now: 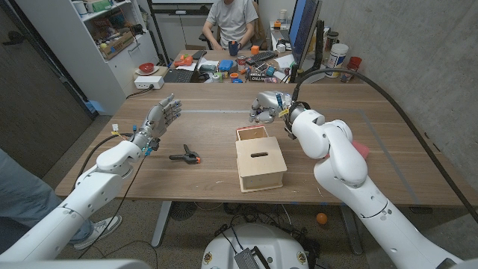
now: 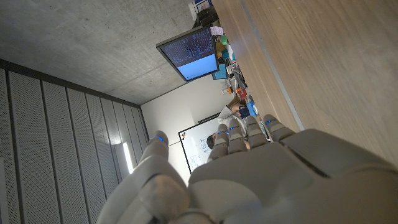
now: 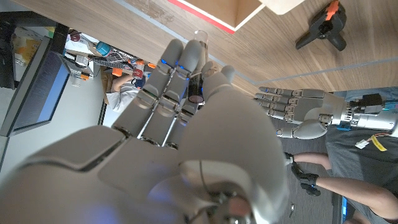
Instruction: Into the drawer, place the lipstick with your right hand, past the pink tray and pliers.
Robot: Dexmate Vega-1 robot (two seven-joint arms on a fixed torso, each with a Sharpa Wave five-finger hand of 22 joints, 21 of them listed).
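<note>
Head view: right hand [image 1: 267,106] is raised over the table [image 1: 388,142] just beyond the far end of the wooden drawer box [image 1: 260,163], fingers curled toward the left; a small object sits inside the curl but is too small here to identify. The box's drawer [image 1: 252,133] stands pulled open toward the far side, red-lined interior showing, so the opening lies directly on the near side of the right hand, close below it. Pliers [image 1: 187,157], black with orange jaw tips, lie left of the box, well apart from the right hand. A pink patch [image 1: 361,149], probably the tray, peeks out behind the right forearm. Left hand [image 1: 160,118] is held up on the left side, fingers spread, holding nothing, farther from the drawer than the right. A seated person [image 1: 231,22] is at the cluttered desk beyond the table. Left wrist view: back of the left hand [image 2: 261,174], fingers extended and apart, nothing in them. Right wrist view: right hand [image 3: 186,124] pinches the lipstick [image 3: 198,68], a dark tube with a clear cap, between its fingers, long axis running along the fingers with the cap pointing out at the tips. The red-edged drawer [image 3: 217,9] sits just past the fingertips; the pliers [image 3: 323,31] and open left hand [image 3: 298,115] lie off to the side. Judgement: carry is nearly complete; what remains is a short move toward the robot and down so the tube clears the drawer's far rim before release.
</note>
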